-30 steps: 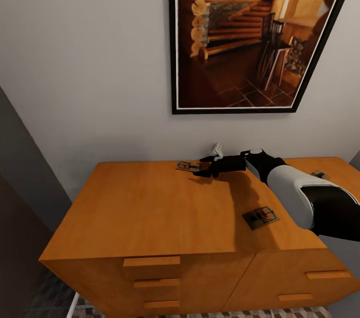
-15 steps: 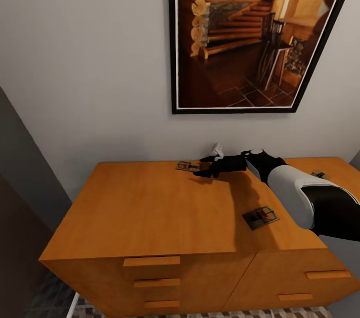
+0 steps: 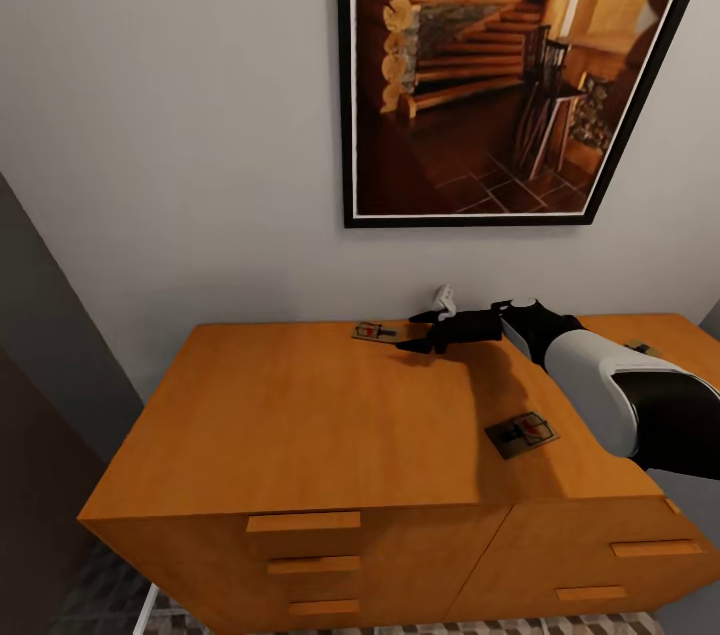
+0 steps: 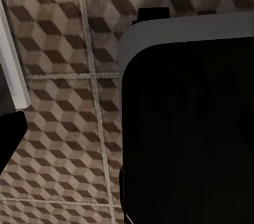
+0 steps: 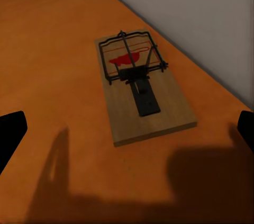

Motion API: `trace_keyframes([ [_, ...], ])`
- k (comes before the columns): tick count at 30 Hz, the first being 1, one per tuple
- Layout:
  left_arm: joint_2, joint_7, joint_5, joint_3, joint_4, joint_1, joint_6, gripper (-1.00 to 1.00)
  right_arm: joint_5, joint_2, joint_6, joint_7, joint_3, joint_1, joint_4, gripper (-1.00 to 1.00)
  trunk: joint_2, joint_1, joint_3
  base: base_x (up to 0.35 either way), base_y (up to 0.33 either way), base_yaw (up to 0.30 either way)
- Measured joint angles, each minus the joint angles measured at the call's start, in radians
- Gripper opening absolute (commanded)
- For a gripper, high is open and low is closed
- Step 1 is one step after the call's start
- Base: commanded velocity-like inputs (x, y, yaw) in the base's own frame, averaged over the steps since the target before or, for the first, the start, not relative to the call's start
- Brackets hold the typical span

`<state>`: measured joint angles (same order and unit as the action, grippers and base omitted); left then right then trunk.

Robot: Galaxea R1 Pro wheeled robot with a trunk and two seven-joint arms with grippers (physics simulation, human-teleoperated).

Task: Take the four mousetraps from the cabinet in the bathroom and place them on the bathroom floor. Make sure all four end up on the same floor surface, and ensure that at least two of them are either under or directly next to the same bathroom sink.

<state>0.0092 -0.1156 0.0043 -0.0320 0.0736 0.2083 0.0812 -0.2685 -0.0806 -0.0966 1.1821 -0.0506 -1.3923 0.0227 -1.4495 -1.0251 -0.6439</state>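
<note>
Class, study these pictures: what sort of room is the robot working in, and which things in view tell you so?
Probably a furnished room in a home; which room is unclear. A wooden cabinet with drawers stands against a plain wall under a framed picture, mousetraps lie on top, and the floor has cube-patterned tiles.

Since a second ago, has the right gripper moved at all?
Yes. The right gripper has pulled back slightly from the far mousetrap lying at the cabinet's back edge, drifting right, away from it; the trap stayed put.
</note>
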Motion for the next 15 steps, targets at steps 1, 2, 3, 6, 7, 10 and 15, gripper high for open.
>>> trace_keyframes([
  [1, 0.000, 0.000, 0.000, 0.000, 0.000, 0.000, 0.000, 1.00, 0.000, 0.000, 0.000, 0.000, 0.000, 0.000, 0.000, 1.00, 0.000, 0.000, 0.000, 0.000, 0.000, 0.000],
  [2, 0.000, 0.000, 0.000, 0.000, 0.000, 0.000, 0.000, 1.00, 0.000, -0.001, 0.000, 0.000, 0.000, 0.000, 0.000, 1.00, 0.000, 0.000, 0.000, 0.000, 0.000, 0.000],
  [3, 0.000, 0.000, 0.000, 0.000, 0.000, 0.000, 0.000, 1.00, 0.000, -0.001, 0.000, 0.000, 0.000, 0.000, 0.000, 1.00, 0.000, 0.000, 0.000, 0.000, 0.000, 0.000],
  [6, 0.000, 0.000, 0.000, 0.000, 0.000, 0.000, 0.000, 1.00, 0.000, -0.001, 0.000, 0.000, 0.000, 0.000, 0.000, 1.00, 0.000, 0.000, 0.000, 0.000, 0.000, 0.000],
  [7, 0.000, 0.000, 0.000, 0.000, 0.000, 0.000, 0.000, 1.00, 0.000, -0.002, 0.000, 0.000, 0.000, 0.000, 0.000, 1.00, 0.000, 0.000, 0.000, 0.000, 0.000, 0.000],
  [10, 0.000, 0.000, 0.000, 0.000, 0.000, 0.000, 0.000, 1.00, 0.000, -0.001, 0.000, 0.000, 0.000, 0.000, 0.000, 1.00, 0.000, 0.000, 0.000, 0.000, 0.000, 0.000],
  [15, 0.000, 0.000, 0.000, 0.000, 0.000, 0.000, 0.000, 1.00, 0.000, -0.001, 0.001, 0.000, 0.000, 0.000, 0.000, 1.00, 0.000, 0.000, 0.000, 0.000, 0.000, 0.000],
])
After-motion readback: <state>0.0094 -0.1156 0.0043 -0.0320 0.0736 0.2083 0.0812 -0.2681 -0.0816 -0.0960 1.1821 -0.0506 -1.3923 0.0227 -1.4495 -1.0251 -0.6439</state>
